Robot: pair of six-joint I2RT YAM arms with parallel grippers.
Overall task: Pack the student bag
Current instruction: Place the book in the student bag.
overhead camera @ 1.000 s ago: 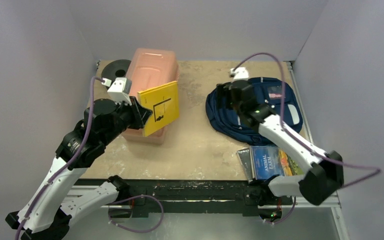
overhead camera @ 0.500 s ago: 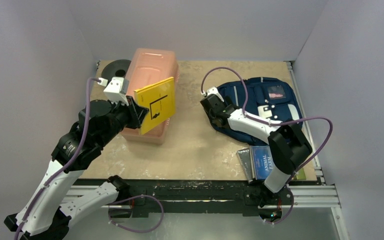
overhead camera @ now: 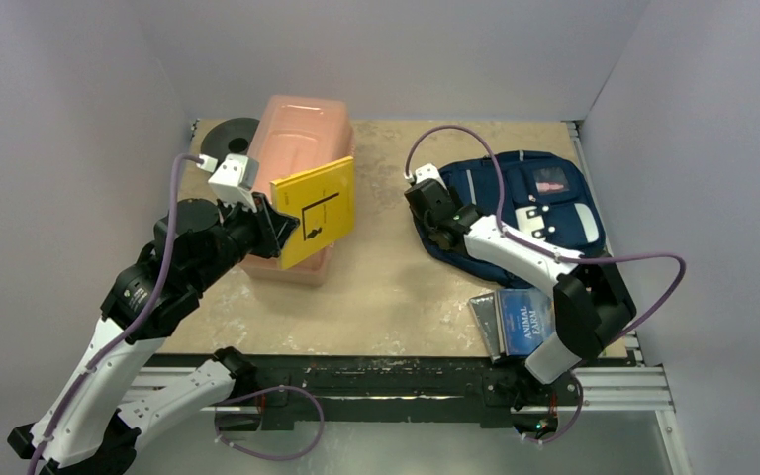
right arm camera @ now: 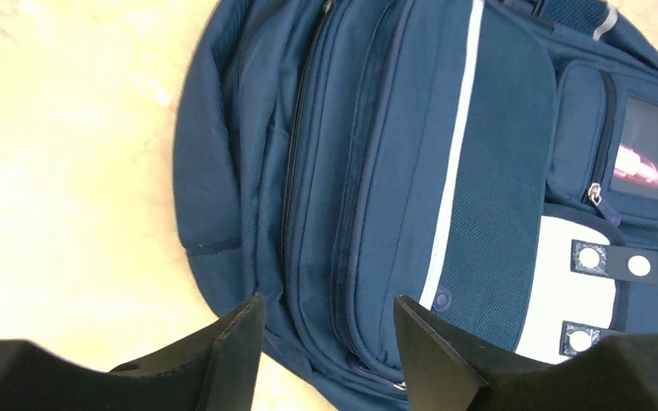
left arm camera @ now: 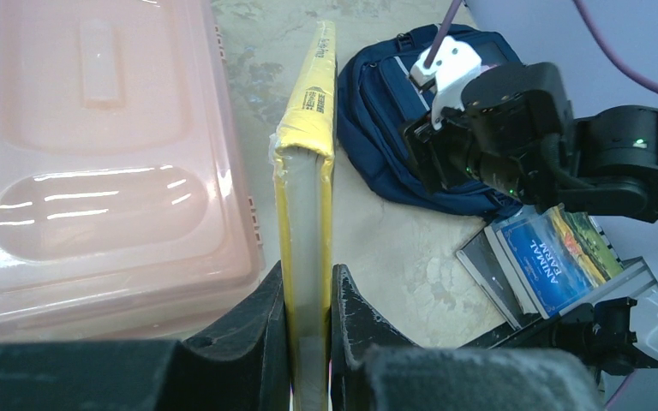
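Left jaws clamp yellow book point(left arm camera: 307, 205); right jaws half-open over student bag point(right arm camera: 411, 171).

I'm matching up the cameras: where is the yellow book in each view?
Top external: left of centre, yellow book overlapping the pink box's near end.
Left wrist: centre, edge-on, clamped in the left claw.
Right wrist: not in it.
Shared landmark: the student bag, in all three.

Evenly bright, soft shadows. Glare streaks on long pink translucent plastic box point(left arm camera: 77, 205); beige tabletop point(right arm camera: 60, 171) overexposed.
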